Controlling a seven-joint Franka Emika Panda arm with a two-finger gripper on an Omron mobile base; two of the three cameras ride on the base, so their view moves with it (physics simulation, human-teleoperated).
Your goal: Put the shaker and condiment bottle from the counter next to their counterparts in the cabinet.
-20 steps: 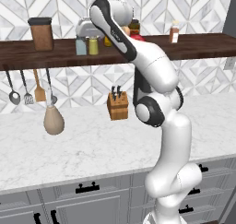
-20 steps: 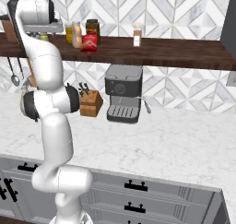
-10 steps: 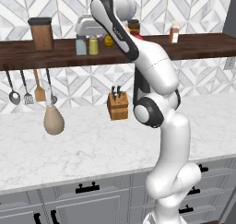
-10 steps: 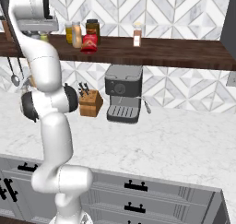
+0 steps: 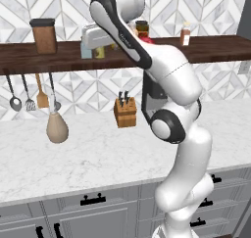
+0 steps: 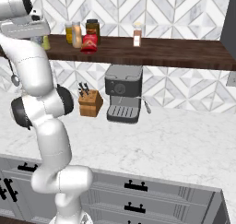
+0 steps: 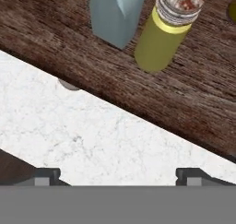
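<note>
The yellow-green shaker (image 7: 162, 38) with its brownish-pink cap stands upright on the dark wooden cabinet shelf (image 7: 60, 38), right beside a pale blue-grey shaker (image 7: 115, 13). My gripper (image 7: 118, 176) is open and empty, drawn back from both over the shelf's front edge. In the left base view the hand (image 5: 94, 37) hovers just in front of the two shakers (image 5: 99, 52). The red packet (image 6: 89, 42) lies on the shelf (image 6: 175, 52) farther right, next to a cream-orange bottle (image 6: 76, 34). The marble counter (image 5: 98, 154) lies far below.
On the shelf stand a brown canister (image 5: 43, 35), a yellow jar (image 6: 69, 32), a dark-lidded jar (image 6: 93, 28) and a slim white-capped bottle (image 6: 137, 35). A knife block (image 6: 90, 103) and coffee machine (image 6: 123, 93) sit on the counter. Utensils (image 5: 41, 97) hang under the shelf.
The hand has pulled back from the shelf, away from the shakers. The yellow-green shaker stays standing where it was.
</note>
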